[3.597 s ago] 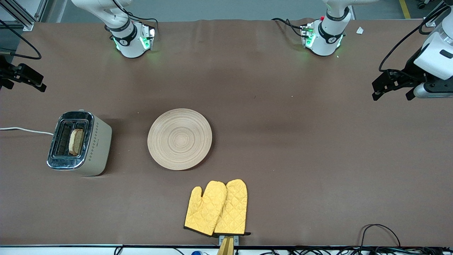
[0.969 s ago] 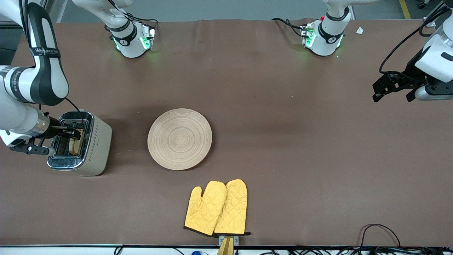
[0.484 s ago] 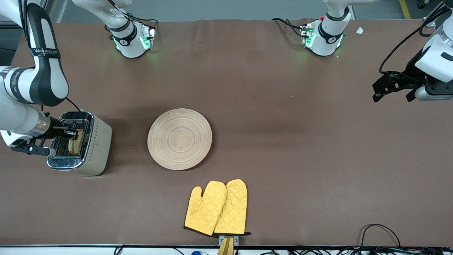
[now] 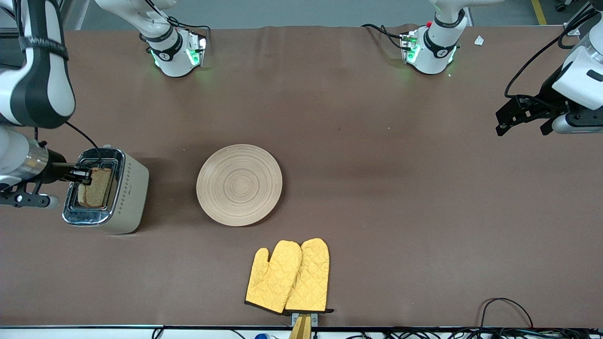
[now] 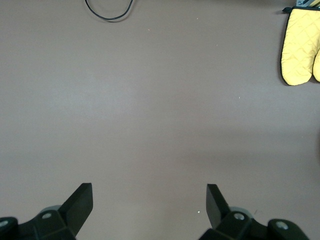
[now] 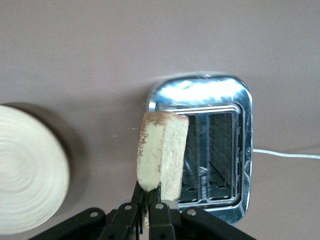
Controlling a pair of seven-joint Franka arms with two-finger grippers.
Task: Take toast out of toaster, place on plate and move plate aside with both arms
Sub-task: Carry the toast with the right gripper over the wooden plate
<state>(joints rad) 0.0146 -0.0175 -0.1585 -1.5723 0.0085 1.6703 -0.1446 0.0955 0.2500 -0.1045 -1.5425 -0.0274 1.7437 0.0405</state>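
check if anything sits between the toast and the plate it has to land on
Nothing visible does. The right gripper holds the toast over the toaster, and only bare table separates it from the plate. The oven mitts lie nearer the front camera, off that path.

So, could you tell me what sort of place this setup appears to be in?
Probably a robotics lab staged as a kitchen counter: two white arms are bolted to a brown-covered table with loose cables along its edge, and the props are a toaster, a wooden plate and yellow oven mitts.

Right gripper [image 6: 148, 200] clamped on toast [image 6: 161, 150], above toaster [image 6: 220, 150]. Plate [image 6: 27, 170] beside, on the table [image 6: 100, 50].
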